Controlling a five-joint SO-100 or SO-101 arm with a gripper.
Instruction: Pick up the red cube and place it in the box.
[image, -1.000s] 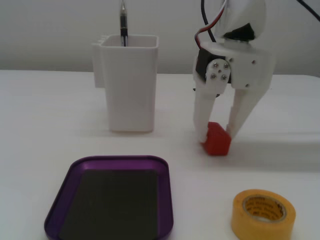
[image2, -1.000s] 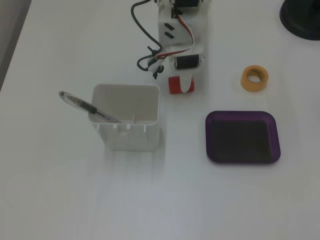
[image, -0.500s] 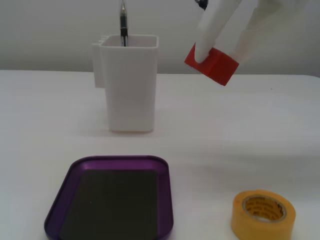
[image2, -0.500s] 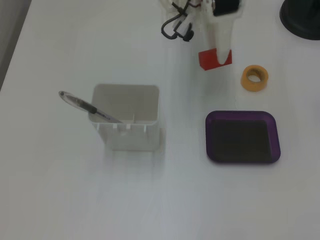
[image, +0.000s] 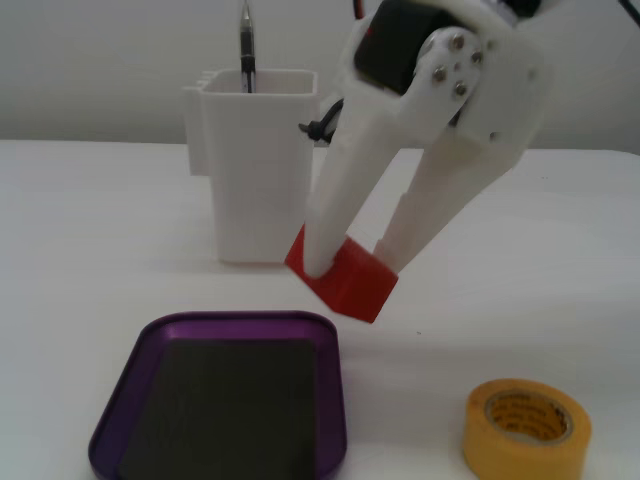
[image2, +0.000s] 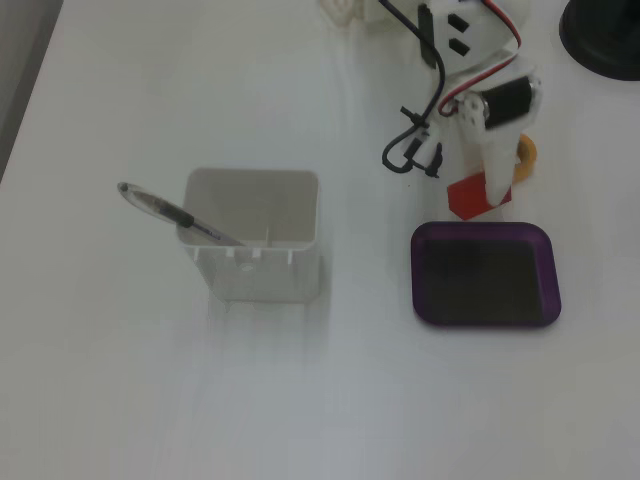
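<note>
— One camera sits low and close at table level, facing the white container (image: 258, 165) at twelve o'clock.

— The other looks straight down from higher; both share the purple tray (image2: 484, 232).

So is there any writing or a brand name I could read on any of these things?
Nothing can be read for certain.
Yellow tape roll: dark print on its inner cardboard core, too blurred to read.
Purple tray, red cube, white container, pen and tool: no text visible.
</note>
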